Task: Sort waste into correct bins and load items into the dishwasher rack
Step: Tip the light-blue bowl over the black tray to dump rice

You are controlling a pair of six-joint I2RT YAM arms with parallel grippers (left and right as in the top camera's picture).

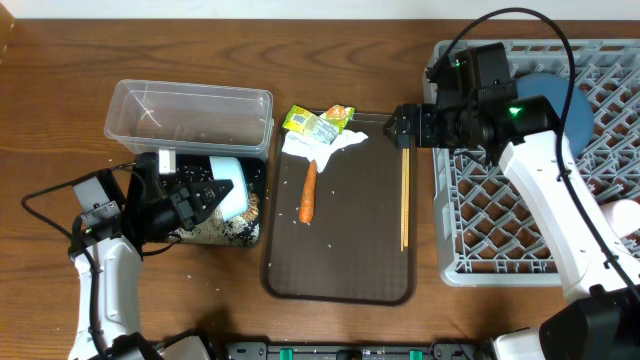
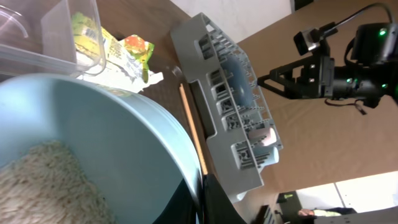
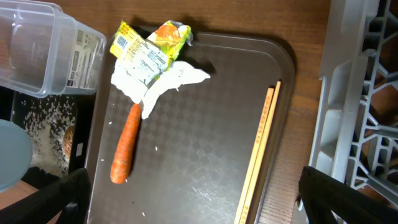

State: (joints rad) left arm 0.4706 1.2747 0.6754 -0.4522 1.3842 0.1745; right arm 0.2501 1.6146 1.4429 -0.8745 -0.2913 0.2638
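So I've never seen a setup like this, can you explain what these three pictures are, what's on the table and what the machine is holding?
These are two robot arms at a wooden table. One picture looks down from above; the other two come from small cameras on each arm's wrist.

The left tool is shut on a white bowl with rice in it, tilted over the black bin, where rice already lies. Behind it stands a clear tub.

The right tool is open and holds nothing, hovering at the edge of the brown tray. On the tray lie a carrot, snack wrappers, a napkin and chopsticks.

On the right is the grey dish rack, with a blue plate in it.
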